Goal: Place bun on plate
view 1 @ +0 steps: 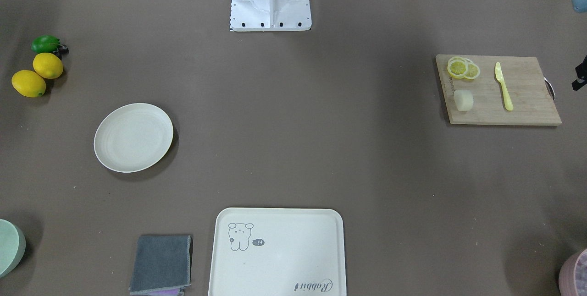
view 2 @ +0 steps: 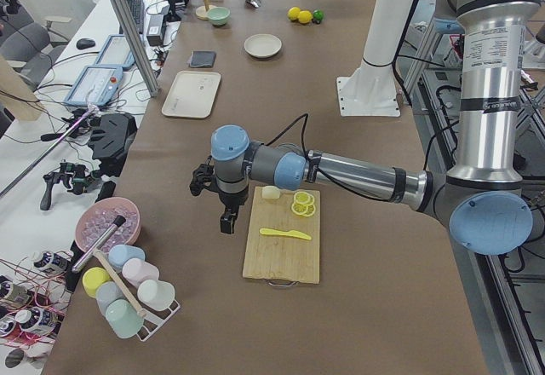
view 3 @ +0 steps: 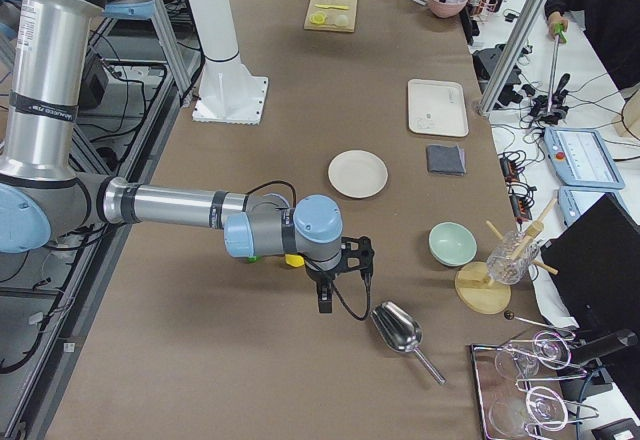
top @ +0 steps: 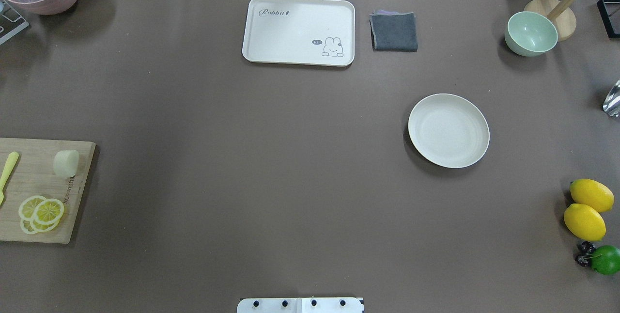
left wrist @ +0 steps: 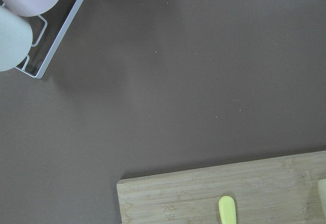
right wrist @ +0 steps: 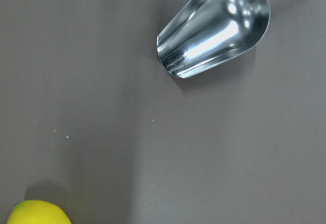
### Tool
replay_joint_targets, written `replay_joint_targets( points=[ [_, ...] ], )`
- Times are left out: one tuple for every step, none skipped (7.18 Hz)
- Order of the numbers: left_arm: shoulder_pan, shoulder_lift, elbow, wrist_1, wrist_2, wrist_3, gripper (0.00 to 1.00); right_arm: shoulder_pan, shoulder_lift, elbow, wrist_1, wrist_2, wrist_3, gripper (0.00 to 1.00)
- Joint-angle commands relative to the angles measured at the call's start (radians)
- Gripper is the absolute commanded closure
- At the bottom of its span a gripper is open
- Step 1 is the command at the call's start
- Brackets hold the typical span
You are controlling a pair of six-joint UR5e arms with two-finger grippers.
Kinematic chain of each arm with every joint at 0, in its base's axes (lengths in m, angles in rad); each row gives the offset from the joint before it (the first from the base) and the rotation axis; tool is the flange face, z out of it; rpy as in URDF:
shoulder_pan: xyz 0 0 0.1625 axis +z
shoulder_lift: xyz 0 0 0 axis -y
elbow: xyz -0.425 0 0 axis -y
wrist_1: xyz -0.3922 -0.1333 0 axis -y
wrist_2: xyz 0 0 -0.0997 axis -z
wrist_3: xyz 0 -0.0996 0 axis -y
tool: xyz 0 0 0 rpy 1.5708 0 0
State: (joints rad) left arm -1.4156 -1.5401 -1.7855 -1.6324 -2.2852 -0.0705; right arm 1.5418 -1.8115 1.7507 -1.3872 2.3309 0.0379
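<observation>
The bun point(view 1: 463, 100) point(top: 66, 163) point(view 2: 271, 193) lies on a wooden cutting board point(view 1: 527, 103) point(top: 29, 226), at its corner nearest the table's middle. Far across the table stands the round cream plate point(view 1: 133, 137) point(top: 448, 130) point(view 2: 262, 46) point(view 3: 358, 174), with nothing on it. My left gripper point(view 2: 227, 223) hangs above the table beside the board, apart from the bun; it is open. My right gripper point(view 3: 323, 303) hovers near the lemons point(view 3: 293, 259) and a metal scoop point(view 3: 398, 330), well away from the plate; it is also open.
Lemon slices point(view 1: 462, 68) and a yellow knife point(view 1: 503, 86) share the board. A rabbit-print tray point(view 1: 277, 252), grey cloth point(view 1: 161, 264) and green bowl point(top: 530, 33) line the far side. Lemons point(top: 588, 209) and a lime point(top: 605, 259) sit beyond the plate. A cup rack point(view 2: 128, 294) stands past the board.
</observation>
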Motion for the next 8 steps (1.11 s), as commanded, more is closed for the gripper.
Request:
replay_joint_targets(
  points=[
    [0.004,0.006,0.001,-0.064,0.0,-0.014,0.02,0.0,-0.011,0.0,0.001,0.002,0.0,0.0],
    [0.006,0.005,0.027,-0.069,0.004,-0.011,0.02,0.004,-0.018,0.006,0.001,0.005,0.002,0.0],
    [0.006,0.0,0.034,-0.07,0.001,-0.009,0.02,0.036,-0.029,0.015,0.001,0.008,0.002,0.0],
    [0.007,0.006,0.028,-0.07,-0.002,-0.011,0.02,0.05,-0.043,0.016,0.001,-0.002,0.001,0.0],
    [0.007,0.011,0.015,-0.07,-0.003,-0.011,0.02,0.049,-0.042,0.013,0.001,-0.002,0.0,0.0],
    [0.032,0.011,0.015,-0.07,-0.003,-0.014,0.02,0.047,-0.037,0.013,-0.001,-0.002,0.0,0.0],
    [0.037,0.011,0.015,-0.07,-0.003,-0.017,0.02,0.046,-0.029,0.004,-0.001,-0.004,0.002,0.0],
    [0.044,0.003,0.015,-0.093,-0.007,-0.017,0.02,0.046,-0.031,0.009,0.0,0.001,0.001,0.0]
  ],
)
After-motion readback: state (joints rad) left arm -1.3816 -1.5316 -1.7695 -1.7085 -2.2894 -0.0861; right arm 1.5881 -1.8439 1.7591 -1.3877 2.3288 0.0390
